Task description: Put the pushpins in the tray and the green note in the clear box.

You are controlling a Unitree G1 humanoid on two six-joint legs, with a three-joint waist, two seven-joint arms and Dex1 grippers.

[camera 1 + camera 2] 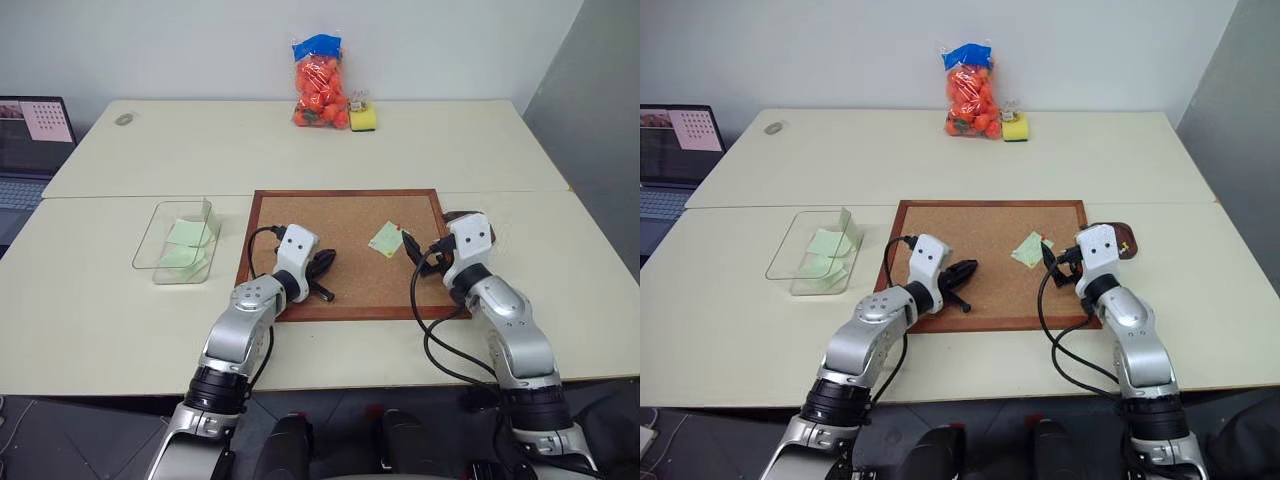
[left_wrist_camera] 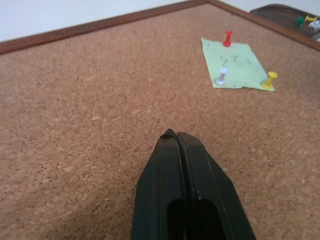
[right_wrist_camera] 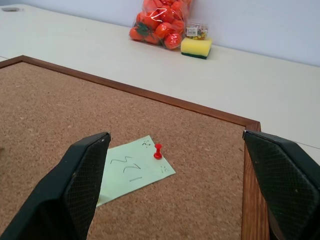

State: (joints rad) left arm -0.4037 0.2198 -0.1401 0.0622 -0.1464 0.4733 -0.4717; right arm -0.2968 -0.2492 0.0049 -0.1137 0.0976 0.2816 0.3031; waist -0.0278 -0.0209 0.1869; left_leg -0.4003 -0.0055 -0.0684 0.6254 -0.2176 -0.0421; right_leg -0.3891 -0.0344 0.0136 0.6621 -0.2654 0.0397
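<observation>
The green note (image 1: pixel 385 239) lies on the corkboard (image 1: pixel 330 215), held down by red (image 2: pixel 227 38), white (image 2: pixel 221 77) and yellow (image 2: pixel 270 79) pushpins. My right gripper (image 3: pixel 176 135) stands open just short of the note, with the red pushpin (image 3: pixel 158 150) between its fingers (image 3: pixel 80 180) and nothing held. My left gripper (image 1: pixel 322 268) is shut and empty, low over the bare cork left of the note. The dark tray (image 1: pixel 1123 236) sits off the board's right edge, behind my right hand, with green (image 2: pixel 300 21) and yellow pushpins in it. At the left stands the clear box (image 1: pixel 152 243), with green slips inside.
A bag of orange balls (image 1: pixel 320 85), a yellow-green sponge (image 1: pixel 363 120) and a small packet of pins (image 3: pixel 196 32) stand at the table's far edge. A laptop (image 1: pixel 30 140) sits at the far left. The corkboard's wooden frame (image 3: pixel 250 165) rises slightly above the table.
</observation>
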